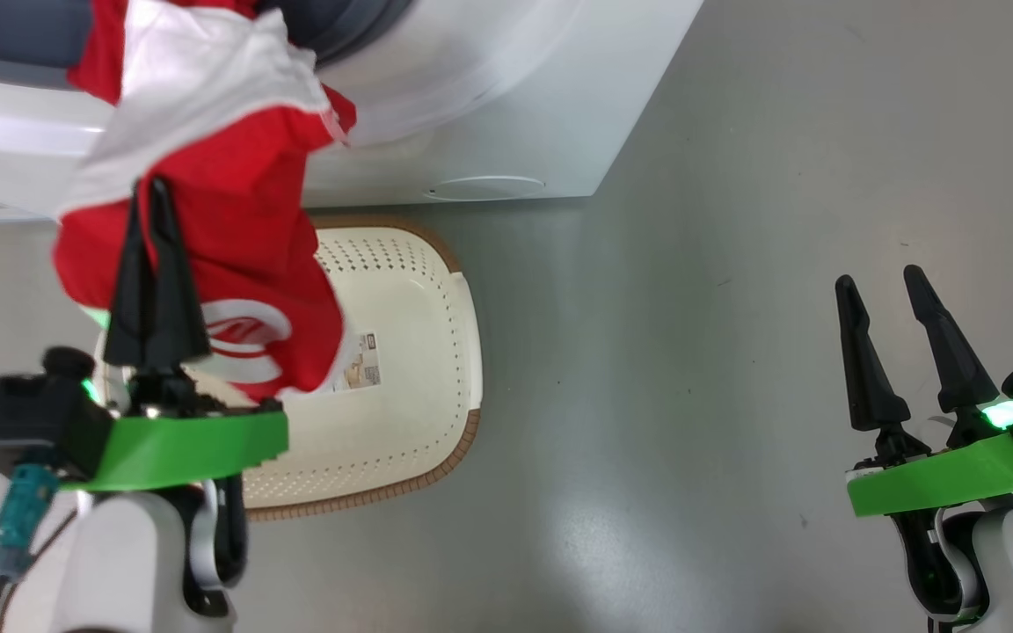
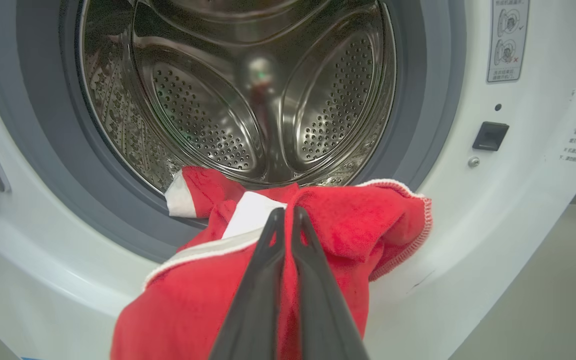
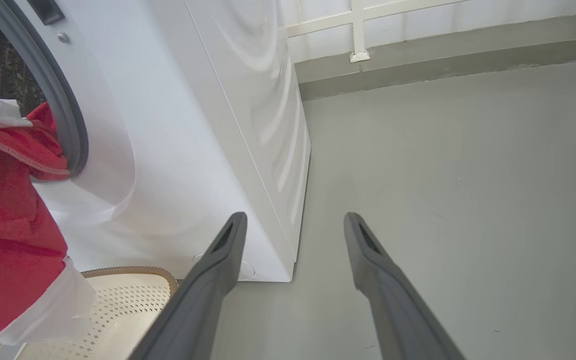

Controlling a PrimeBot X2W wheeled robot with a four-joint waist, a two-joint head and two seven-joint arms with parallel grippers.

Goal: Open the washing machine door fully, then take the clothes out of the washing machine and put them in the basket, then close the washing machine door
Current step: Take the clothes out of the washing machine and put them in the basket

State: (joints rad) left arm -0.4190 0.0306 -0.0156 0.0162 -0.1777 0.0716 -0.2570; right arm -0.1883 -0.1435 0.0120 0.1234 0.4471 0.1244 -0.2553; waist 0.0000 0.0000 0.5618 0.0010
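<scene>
Though the clothes (image 1: 234, 211) cover it, the basket (image 1: 440, 294) (partly) shows.

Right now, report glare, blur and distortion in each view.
Head view: bright glare on the washing machine front, pale sheen on the floor. Left wrist view: reflections across the steel drum, wide-angle curving of the gasket. Right wrist view: light streaks on the machine's side, right tool slightly soft up close.

Fuzzy red clothes (image 2: 338, 225), glossy steel drum (image 2: 203, 110)
</scene>
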